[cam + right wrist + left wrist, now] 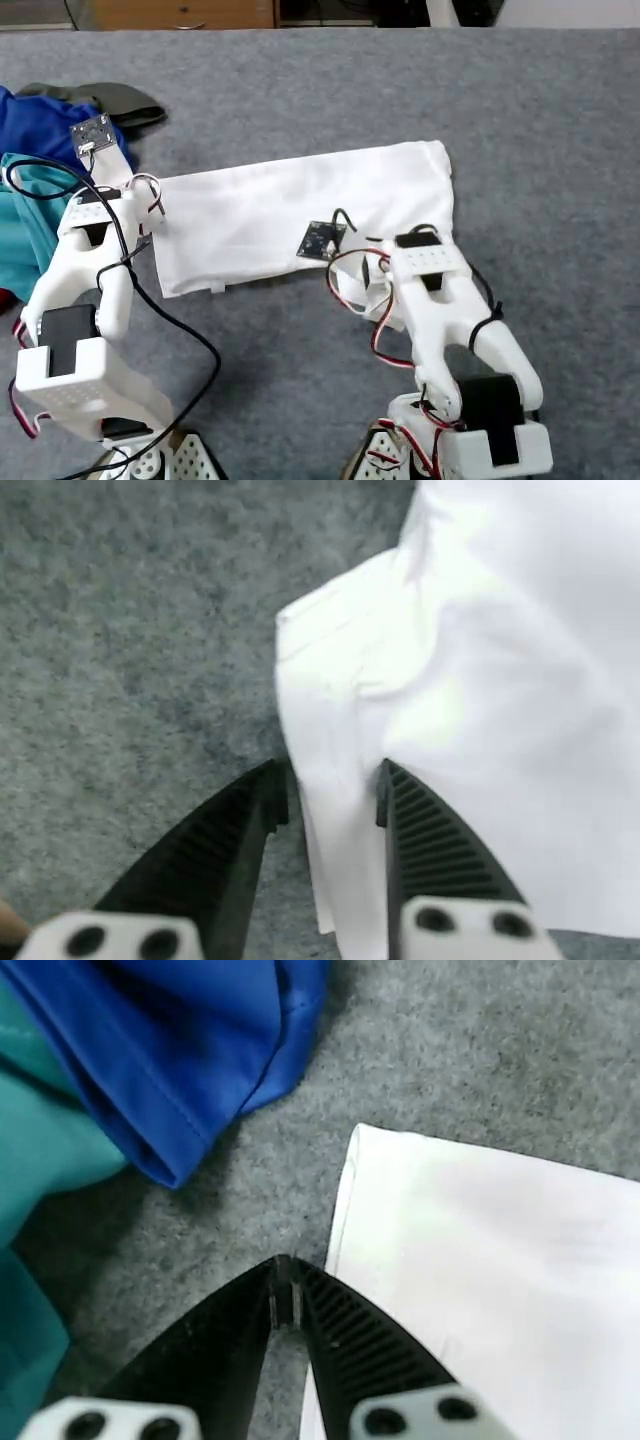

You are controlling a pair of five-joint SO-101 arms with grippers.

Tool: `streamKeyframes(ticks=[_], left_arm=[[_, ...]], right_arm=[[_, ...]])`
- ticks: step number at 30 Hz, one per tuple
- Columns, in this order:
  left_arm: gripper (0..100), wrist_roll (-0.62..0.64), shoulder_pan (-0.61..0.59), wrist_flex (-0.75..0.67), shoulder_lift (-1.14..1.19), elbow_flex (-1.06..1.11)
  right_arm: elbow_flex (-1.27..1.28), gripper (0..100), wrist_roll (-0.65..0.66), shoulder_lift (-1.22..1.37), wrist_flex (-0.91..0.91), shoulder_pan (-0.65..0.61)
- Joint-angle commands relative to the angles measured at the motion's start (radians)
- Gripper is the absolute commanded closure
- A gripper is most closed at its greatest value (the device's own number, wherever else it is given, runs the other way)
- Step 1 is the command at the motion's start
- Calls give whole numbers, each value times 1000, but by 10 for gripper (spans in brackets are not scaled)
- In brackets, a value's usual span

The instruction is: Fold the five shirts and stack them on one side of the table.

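At the left edge of the table (540,120) lay a teal shirt (20,225), a blue shirt (35,120) partly over it and a dark green shirt (120,100) behind them; just right of these the left gripper (285,1300) hung clenched on nothing, its tips meeting over bare table just beside the left edge of the white shirt (300,210). The white shirt lay flat mid-table, folded into a long strip; at its near edge the right gripper (330,790) stood released, jaws apart astride a rumpled fold of the cloth.
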Motion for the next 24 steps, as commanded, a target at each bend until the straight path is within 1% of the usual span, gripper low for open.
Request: streamKeyframes(ticks=[1,15,20,24], left_arm=[[980,-11,14,5,-8,-43],[980,-11,14,18,-8,-49],[980,-11,12,21,-8,-49],[980,-11,8,23,-8,-48]], right_arm=[[-1,864,20,22,-3,7],[-10,870,20,25,-11,8],[-10,918,20,28,-11,5],[-10,923,20,28,-11,5]])
